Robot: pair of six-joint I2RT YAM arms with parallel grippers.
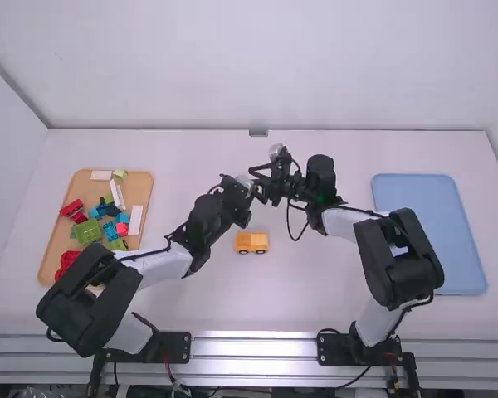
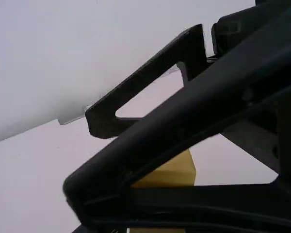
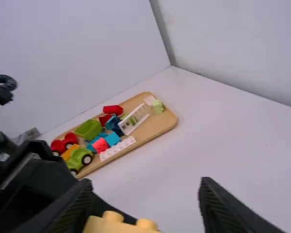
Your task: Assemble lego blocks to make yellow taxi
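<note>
White bench (image 1: 303,303) below, right gripper (image 3: 146,187) jaws wide, left gripper (image 1: 247,189) state I can't tell, and I'd pinch that light, stiff-looking yellow block (image 3: 117,225) by its flat sides.

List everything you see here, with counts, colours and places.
Rectangular wooden tray: one, tan, table's left side.
Plastic toy blocks: several, too jumbled to count, mixed colours, on that tray.
Flat rectangular tray: one, blue, table's right side.
Wheeled plastic base: one, yellow-orange, mid-table.
Studded plastic block: one, yellow, above mid-table, by the right gripper.
Table: one, white, beneath everything.
Left gripper, right gripper: two, black, close together above mid-table.
</note>
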